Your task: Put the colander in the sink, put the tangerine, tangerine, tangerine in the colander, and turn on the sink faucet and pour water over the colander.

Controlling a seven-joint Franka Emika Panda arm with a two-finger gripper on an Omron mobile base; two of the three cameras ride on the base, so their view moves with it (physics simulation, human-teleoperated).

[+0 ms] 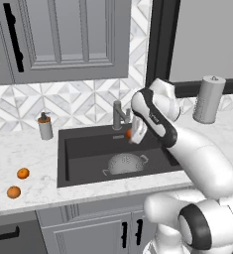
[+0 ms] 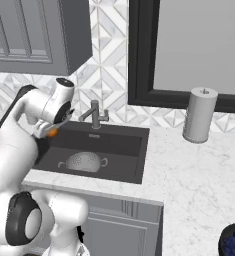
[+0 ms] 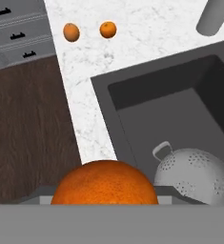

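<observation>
Glossy white arm [image 1: 207, 163] of rounded, bulging links, black bands at the joints, on a white base

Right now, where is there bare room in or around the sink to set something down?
Free: the dark charcoal sink floor left of the silver perforated colander, and white marble counter right of the basin, before the grey cylinder. Crowded: the left counter's front, with two small orange tangerines.

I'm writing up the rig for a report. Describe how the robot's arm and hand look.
The arm is made of glossy white, rounded segments joined by dark grey to black bands and round dark joint caps. Its links are thick and tubular, with no loose cables or markings visible. The hand is a small white block; its fingers are too small to describe.
</observation>
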